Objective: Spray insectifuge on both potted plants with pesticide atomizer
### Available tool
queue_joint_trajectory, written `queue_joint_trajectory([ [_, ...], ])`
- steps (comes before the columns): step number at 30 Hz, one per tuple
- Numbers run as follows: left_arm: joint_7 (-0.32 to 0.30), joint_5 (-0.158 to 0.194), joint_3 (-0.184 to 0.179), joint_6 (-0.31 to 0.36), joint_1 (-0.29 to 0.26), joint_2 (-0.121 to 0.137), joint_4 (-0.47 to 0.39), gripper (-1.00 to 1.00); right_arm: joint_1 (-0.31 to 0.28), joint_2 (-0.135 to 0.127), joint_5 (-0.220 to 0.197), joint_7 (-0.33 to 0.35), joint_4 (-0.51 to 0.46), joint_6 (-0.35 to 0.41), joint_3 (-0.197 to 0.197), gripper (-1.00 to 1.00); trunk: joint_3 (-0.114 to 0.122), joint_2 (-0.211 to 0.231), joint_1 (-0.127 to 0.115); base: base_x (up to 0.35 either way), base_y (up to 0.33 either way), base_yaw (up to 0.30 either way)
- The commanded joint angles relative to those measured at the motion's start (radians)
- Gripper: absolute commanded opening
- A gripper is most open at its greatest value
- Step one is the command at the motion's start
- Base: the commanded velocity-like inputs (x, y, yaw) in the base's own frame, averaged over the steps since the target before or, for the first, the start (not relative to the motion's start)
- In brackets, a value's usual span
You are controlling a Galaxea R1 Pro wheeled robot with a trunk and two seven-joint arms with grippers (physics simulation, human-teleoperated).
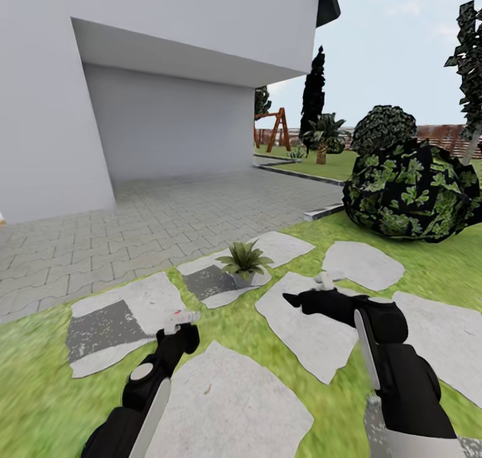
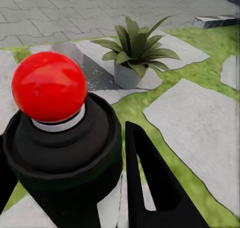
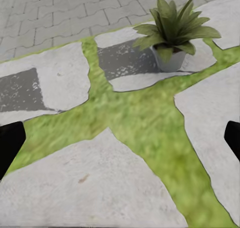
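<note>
While my left claw [image 2: 107, 188] clamps the pesticide atomizer [image 2: 60, 133], my right claw [image 3: 120, 140] gapes over lawn [image 1: 234, 324], stepping stones [image 1: 227, 404], near grey paving [image 1: 167, 217].

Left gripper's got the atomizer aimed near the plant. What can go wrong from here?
1. The potted plant sits well ahead of the pesticide atomizer in the left gripper; sprayed from here, insectifuge may fall short onto the stepping stones.
2. One plant is in sight, its leaves bare of specks; the second could get missed.
3. The right gripper hangs open nearby and could catch spray.
</note>
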Motion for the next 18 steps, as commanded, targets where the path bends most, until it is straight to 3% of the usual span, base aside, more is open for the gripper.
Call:
queue_joint_trajectory([
  [1,0.01,0.009,-0.025,0.009,0.0,0.0,-0.004,-1.0,0.001,-0.018,0.011,0.038,-0.001,0.001,-0.004,1.0,0.003,0.0,-0.001,0.0,0.0,0.0],
  [4,0.011,0.022,-0.059,0.02,0.002,-0.001,-0.007,-1.0,-0.005,-0.063,0.011,0.08,-0.001,0.0,-0.008,1.0,0.015,0.001,-0.002,0.0,0.0,0.0],
  [8,0.011,0.038,-0.072,0.025,0.002,0.0,-0.008,-1.0,-0.01,-0.098,0.011,0.139,-0.001,-0.001,-0.014,1.0,0.03,0.002,-0.004,0.0,0.0,0.0],
  [13,0.012,0.041,-0.075,0.041,0.002,0.005,-0.009,-1.0,-0.008,-0.105,0.011,0.167,-0.001,-0.004,-0.016,1.0,0.049,0.003,-0.006,0.0,0.0,0.0],
  [18,0.012,0.04,-0.076,0.056,0.002,0.01,-0.014,-1.0,-0.006,-0.105,0.011,0.173,-0.001,-0.005,-0.013,1.0,0.065,0.038,-0.025,0.0,0.0,0.0],
])
